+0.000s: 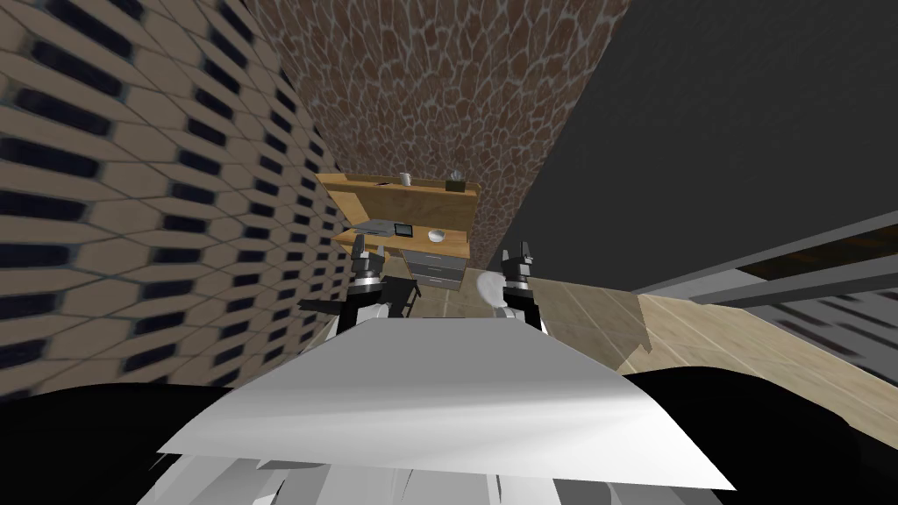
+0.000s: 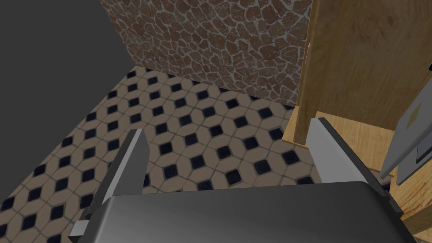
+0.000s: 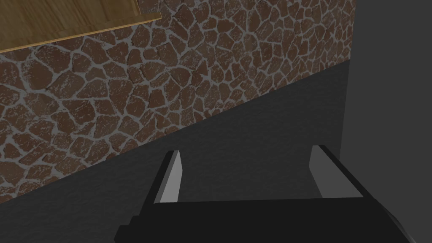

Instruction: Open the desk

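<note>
The wooden desk stands ahead against the stone wall, with a raised shelf and grey drawer fronts under its right side, all shut. My left gripper hangs open in front of the desk's left end. In the left wrist view its fingers stand wide apart, next to the desk's upright wooden panel. My right gripper is open too, to the right of the drawers and short of them; its fingers hold nothing, and a wooden edge lies beyond them.
A laptop, a dark tablet and a white bowl lie on the desktop. A mug and a small box stand on the shelf. A black chair sits before the desk, near my left arm.
</note>
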`<state>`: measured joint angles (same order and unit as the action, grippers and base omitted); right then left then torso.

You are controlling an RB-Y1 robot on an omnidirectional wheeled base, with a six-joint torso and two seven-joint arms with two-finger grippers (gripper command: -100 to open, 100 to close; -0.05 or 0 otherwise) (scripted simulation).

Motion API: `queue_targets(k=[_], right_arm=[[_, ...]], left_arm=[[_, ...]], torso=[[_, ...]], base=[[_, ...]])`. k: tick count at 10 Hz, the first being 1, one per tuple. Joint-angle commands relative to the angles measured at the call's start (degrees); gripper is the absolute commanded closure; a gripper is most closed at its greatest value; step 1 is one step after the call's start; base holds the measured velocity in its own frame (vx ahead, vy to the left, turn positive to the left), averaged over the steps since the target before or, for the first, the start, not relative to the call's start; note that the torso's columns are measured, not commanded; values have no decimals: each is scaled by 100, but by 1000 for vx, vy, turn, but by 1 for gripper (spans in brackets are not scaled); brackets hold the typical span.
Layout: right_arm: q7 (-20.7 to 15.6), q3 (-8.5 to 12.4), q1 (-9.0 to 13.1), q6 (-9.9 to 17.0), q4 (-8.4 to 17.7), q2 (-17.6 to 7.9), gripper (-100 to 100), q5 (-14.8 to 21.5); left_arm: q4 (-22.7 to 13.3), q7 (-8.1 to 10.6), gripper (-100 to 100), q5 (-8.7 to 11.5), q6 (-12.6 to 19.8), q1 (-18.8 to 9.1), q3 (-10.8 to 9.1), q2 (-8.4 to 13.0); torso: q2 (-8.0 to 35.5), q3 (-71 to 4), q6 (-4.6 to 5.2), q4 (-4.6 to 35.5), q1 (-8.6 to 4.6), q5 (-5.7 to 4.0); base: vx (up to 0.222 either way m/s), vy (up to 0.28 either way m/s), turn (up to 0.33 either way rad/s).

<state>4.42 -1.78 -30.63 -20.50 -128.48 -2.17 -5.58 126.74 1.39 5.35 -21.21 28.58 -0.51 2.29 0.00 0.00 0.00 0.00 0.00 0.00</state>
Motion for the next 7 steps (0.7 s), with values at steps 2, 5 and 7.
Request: queue_targets(k=[2, 5, 7], right_arm=[[0, 0, 0, 0, 0, 0, 0, 0], [0, 0, 0, 0, -1, 0, 0, 0], [0, 0, 0, -1, -2, 0, 0, 0]], left_arm=[[0, 0, 0, 0, 0, 0, 0, 0], [1, 0, 0, 0, 0, 0, 0, 0], [2, 0, 0, 0, -1, 0, 0, 0]], torso=[[597, -1200, 0, 600, 0, 0], [1845, -3692, 0, 1846, 0, 0], [2693, -5381, 0, 2691, 0, 0]], base=[[0, 0, 0], [0, 0, 0], [0, 0, 0]])
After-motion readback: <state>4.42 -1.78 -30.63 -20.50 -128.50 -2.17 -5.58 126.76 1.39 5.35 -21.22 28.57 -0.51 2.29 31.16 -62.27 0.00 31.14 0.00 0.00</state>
